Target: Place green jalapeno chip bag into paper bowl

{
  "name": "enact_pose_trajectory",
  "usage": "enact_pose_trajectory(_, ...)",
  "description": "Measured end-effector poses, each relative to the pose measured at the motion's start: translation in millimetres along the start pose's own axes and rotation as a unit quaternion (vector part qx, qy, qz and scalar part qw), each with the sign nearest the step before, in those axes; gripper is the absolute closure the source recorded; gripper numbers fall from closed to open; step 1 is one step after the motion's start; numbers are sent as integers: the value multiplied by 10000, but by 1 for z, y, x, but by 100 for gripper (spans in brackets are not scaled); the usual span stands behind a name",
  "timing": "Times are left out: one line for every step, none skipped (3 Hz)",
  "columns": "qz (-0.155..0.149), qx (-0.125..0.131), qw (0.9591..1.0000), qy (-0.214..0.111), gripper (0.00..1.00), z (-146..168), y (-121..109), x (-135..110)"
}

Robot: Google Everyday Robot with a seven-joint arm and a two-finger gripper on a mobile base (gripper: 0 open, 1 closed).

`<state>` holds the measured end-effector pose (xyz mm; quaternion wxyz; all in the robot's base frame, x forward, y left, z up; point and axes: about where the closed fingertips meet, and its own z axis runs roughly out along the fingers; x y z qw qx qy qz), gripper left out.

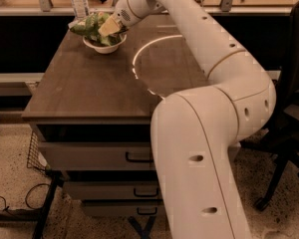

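over paper bowl (105, 47): tool (109, 28) at crumpled green bag (86, 25)

jaws over paper bowl (105, 47), water bottle (78, 1) just behind, open tabletop (89, 86) alongside

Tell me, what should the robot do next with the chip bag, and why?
Probably lift the gripper straight up and away. The green jalapeno chip bag already lies across the paper bowl, with the gripper right against it, so the bag seems placed.
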<state>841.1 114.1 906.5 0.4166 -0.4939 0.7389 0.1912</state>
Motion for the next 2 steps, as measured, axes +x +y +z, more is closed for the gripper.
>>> enact_pose_trajectory(3,-25,10000,12,0,4,2,1)
enact_pose_trajectory(3,-27,10000,12,0,4,2,1)
